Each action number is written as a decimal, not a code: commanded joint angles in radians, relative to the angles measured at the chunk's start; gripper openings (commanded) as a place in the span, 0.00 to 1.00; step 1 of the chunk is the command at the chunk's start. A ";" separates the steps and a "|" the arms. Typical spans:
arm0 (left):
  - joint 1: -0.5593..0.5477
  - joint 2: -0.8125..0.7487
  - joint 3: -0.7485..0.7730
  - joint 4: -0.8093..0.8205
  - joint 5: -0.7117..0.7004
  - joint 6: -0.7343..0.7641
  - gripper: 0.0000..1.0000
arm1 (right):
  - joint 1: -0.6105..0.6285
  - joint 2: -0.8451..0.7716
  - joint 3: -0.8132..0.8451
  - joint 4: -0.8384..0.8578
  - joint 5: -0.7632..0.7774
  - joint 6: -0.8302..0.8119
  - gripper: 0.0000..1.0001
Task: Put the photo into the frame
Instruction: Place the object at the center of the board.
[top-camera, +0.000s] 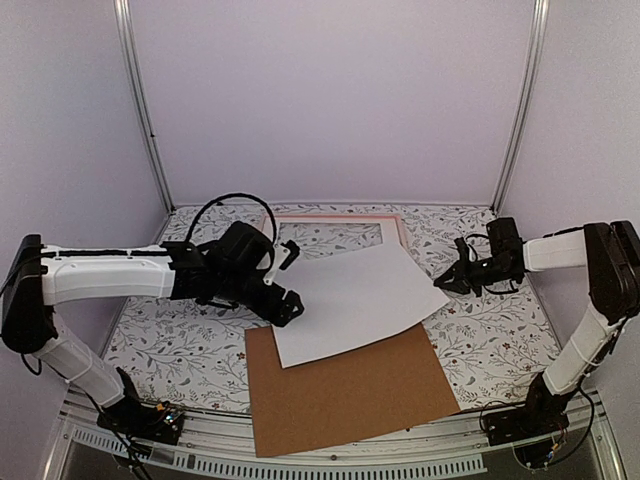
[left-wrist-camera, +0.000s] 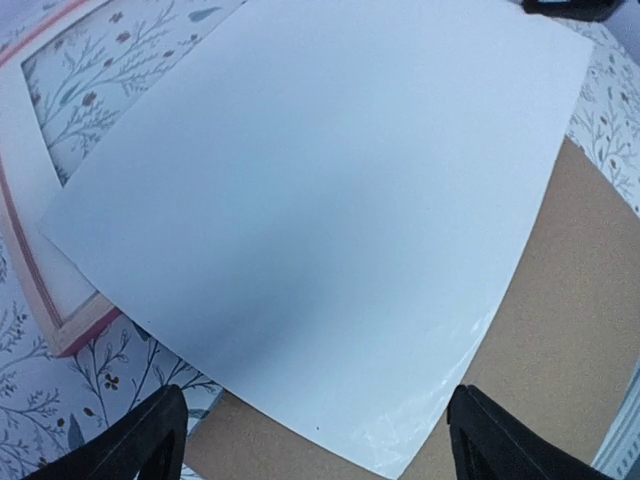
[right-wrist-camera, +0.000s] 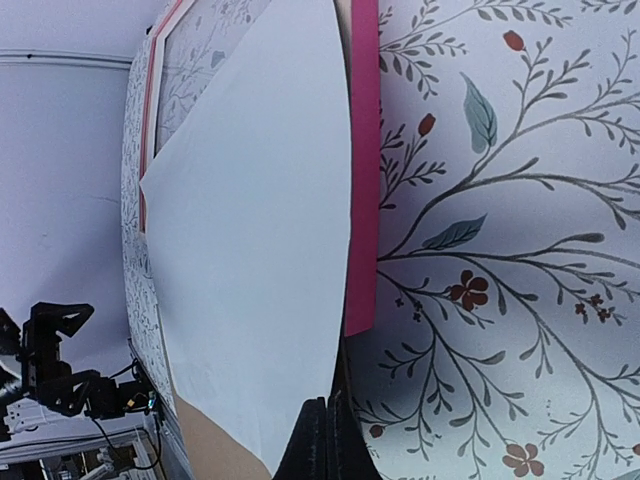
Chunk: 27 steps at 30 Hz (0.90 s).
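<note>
Floral-print desk (top-camera: 500, 330), pale booth walls behind. The photo (top-camera: 350, 300) lies blank white side up (print face not visible) and skewed. Its far part laps over the frame (top-camera: 335, 217), and the rest spills off the frame's near side onto a brown backing board (top-camera: 350, 400).

Progress, judged: not seated. The sheet only rests across the frame at an angle and hides the frame's near rail. Left to do: rotate it square to the frame, shift it toward the frame's far rail, and drop it inside. I can't tell whether it needs flipping.

Edges: the photo's left edge sits by the frame's near-left corner, facing the left gripper (top-camera: 292, 280), whose jaws are spread wide and hold nothing. The photo's right corner, near the frame's right rail, meets the right gripper (top-camera: 443, 284). Those jaws are clenched tight at the sheet's edge, and I can't tell whether the paper is nipped between them.

Room: bare desk shows to the left and right of the frame, enough for swinging the sheet. Beyond the frame's far rail the back wall is near, so there is little slack there.
</note>
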 joint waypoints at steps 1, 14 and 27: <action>0.104 0.032 -0.033 0.028 0.112 -0.194 0.91 | 0.049 -0.072 -0.042 0.070 0.044 0.043 0.00; 0.233 0.074 -0.167 0.127 0.222 -0.287 0.91 | 0.068 -0.030 -0.103 0.114 0.047 0.037 0.12; 0.295 0.145 -0.168 0.196 0.282 -0.290 0.90 | 0.069 0.040 -0.102 0.113 0.038 -0.027 0.18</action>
